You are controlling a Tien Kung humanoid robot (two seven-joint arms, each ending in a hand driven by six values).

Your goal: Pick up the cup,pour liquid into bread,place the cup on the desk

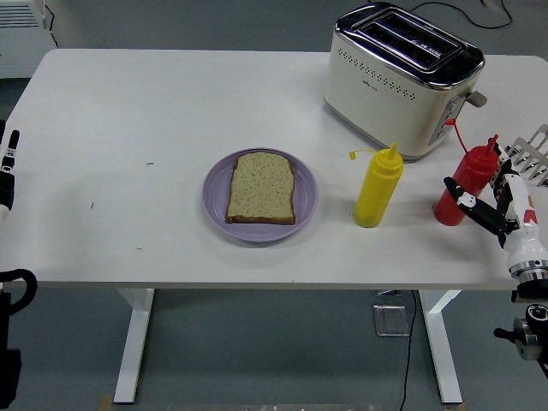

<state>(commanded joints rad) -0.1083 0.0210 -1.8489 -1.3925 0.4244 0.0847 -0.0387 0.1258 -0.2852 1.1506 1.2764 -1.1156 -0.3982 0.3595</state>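
Note:
No cup is in view. A red squeeze bottle (470,174) and a yellow squeeze bottle (378,190) stand at the right of the white table, in front of the toaster. A slice of bread (261,187) lies on a purple plate (213,193) at the table's middle. My right hand (494,187) is open at the red bottle. Its thumb (467,206) crosses in front of the bottle's lower part and its fingers (524,159) are spread behind the bottle on the right. I cannot tell if it touches the bottle. My left hand (7,168) rests open at the left edge.
A cream and chrome toaster (398,77) stands at the back right, close behind the two bottles. The table's near edge (257,282) runs just below the plate. A cable trails off behind the toaster.

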